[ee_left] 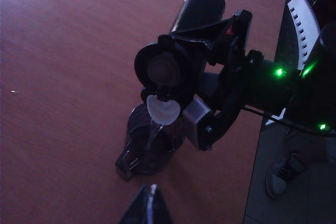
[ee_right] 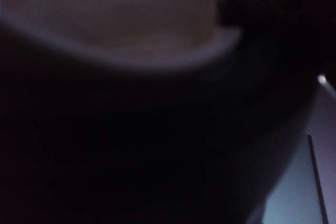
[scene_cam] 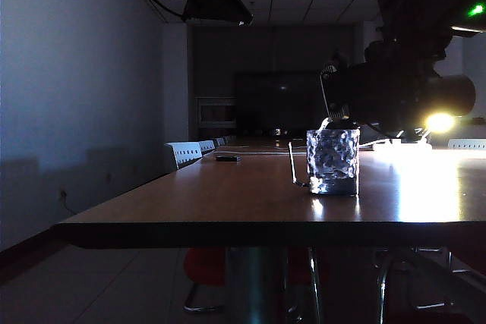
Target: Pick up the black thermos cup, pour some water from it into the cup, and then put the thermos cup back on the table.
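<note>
Left wrist view: the black thermos cup (ee_left: pixel 197 11) is clamped by the right gripper (ee_left: pixel 210 51) and tipped, mouth over the cup (ee_left: pixel 152 145) on the table (ee_left: pixel 63 51) — overtilting would spill water. The left gripper (ee_left: pixel 147 208), closed and empty, hovers nearby.

So the cup (scene_cam: pixel 332 162) sits on the table (scene_cam: pixel 228 202), a bit right of the middle and near the front edge. The black thermos cup (ee_left: pixel 178 51) is tipped over right above it, mouth end hanging over the cup's rim, clamped in the right gripper (ee_left: pixel 223 77), which comes in from the right side. The left gripper (ee_left: pixel 147 208) hangs apart from both, jaws together, nothing in it. Chairs (scene_cam: pixel 186 152) line the table's left side further back.
</note>
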You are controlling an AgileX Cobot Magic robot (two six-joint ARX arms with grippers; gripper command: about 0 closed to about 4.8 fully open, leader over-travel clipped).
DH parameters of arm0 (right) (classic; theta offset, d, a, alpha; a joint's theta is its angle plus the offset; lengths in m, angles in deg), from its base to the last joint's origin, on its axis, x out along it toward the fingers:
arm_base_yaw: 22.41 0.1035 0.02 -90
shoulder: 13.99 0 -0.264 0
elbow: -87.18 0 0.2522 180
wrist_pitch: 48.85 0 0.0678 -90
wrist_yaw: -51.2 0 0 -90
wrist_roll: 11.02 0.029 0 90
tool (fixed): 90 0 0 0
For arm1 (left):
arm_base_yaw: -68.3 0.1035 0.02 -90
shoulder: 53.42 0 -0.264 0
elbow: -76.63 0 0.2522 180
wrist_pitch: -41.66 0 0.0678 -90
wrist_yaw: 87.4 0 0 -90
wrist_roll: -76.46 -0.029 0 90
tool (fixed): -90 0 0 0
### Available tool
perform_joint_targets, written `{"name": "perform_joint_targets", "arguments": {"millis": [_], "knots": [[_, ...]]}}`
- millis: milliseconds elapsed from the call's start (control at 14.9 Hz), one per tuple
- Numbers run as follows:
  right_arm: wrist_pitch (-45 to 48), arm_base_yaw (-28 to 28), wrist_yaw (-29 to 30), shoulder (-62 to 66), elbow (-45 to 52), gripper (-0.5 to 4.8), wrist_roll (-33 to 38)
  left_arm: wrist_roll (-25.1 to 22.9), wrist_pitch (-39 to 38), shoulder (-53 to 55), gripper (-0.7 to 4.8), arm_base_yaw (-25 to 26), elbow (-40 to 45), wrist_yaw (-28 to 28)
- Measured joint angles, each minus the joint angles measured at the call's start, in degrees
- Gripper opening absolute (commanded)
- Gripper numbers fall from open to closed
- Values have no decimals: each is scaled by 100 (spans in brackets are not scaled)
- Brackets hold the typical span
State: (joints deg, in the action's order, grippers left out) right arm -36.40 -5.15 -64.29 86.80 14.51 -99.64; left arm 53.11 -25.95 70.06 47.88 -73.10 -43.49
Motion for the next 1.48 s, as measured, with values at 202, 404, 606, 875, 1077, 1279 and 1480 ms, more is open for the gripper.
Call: {"name": "perform_joint_targets", "arguments": {"millis": [202, 404, 606, 875, 1077, 1279, 1480], "knots": [[0, 0, 0, 0, 0, 136, 0, 0, 0, 0, -8, 0, 0, 0], [2, 0, 0, 0, 0, 135, -2, 2, 0, 0, -8, 0, 0, 0], [2, 0, 0, 0, 0, 135, -2, 2, 0, 0, -8, 0, 0, 0], [2, 0, 0, 0, 0, 135, -20, 0, -7, 0, -8, 0, 0, 0], [2, 0, 0, 0, 0, 135, -17, 0, -28, 0, -8, 0, 0, 0], [2, 0, 2, 0, 0, 136, 455, 0, -39, 0, -8, 0, 0, 0], [2, 0, 0, 0, 0, 136, 1099, 0, -39, 0, -8, 0, 0, 0]]}}
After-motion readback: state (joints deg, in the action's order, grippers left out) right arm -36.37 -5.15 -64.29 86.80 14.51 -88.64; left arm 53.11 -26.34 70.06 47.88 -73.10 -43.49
